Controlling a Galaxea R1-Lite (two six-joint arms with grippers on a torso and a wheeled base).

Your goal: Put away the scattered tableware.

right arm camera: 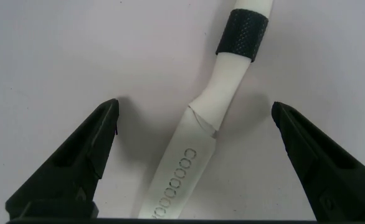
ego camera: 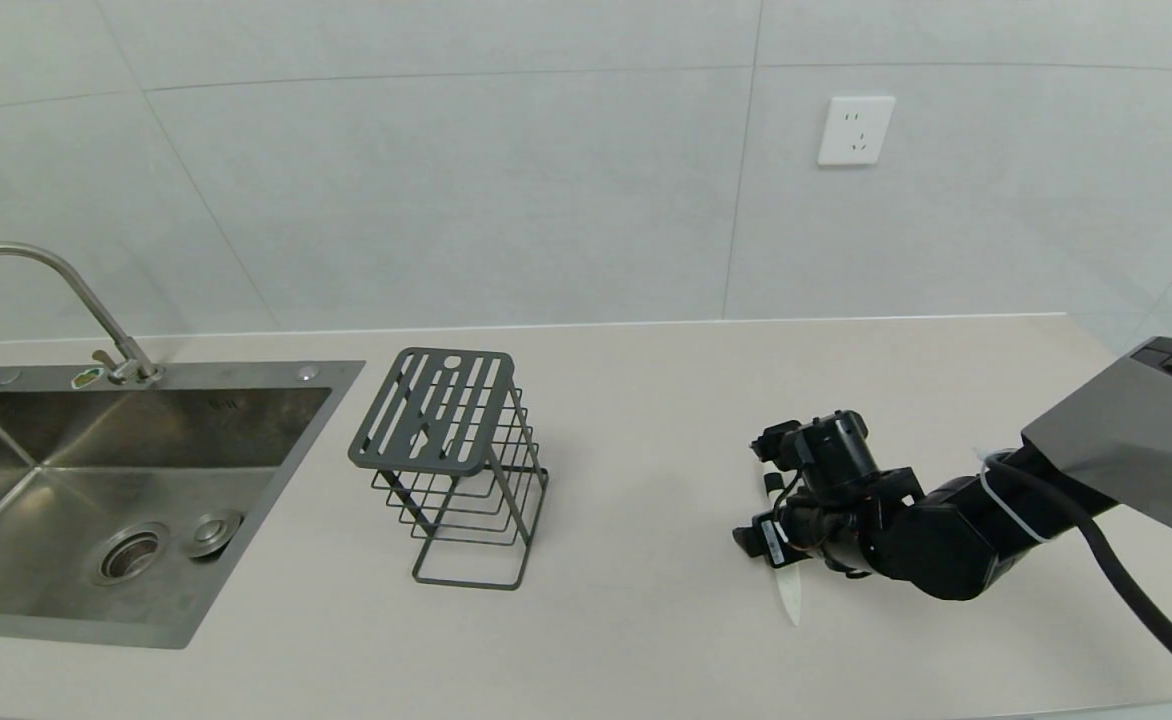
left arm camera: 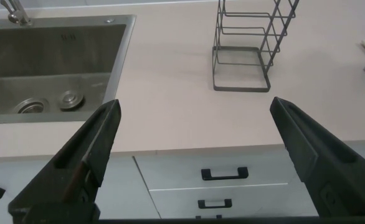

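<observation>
Closest of all, the left hand point(left arm camera: 195, 104) hangs out past the front edge of the bench point(ego camera: 646, 400), above the white drawers point(left arm camera: 223, 186) with black handles. Its two black fingers are wide apart and hold nothing. On the right side of the bench lies the white knife point(ego camera: 791, 595), flat, with its blade tip pointing to the front edge. It has a black bumpy band on the handle and a row of little rings on the blade, but no words that can be read. The right hand point(ego camera: 764, 490) is low over the knife, with its fingers spread apart, one on each side and not touching it. Well apart to the left stands the dark wire rack point(ego camera: 446, 450), which has slots in its top. Farther left is the steel sink point(ego camera: 146, 425). By the tap point(ego camera: 46, 265) is a small sticker point(ego camera: 86, 377), too tiny to read. On the back wall is a white socket point(ego camera: 855, 130).
</observation>
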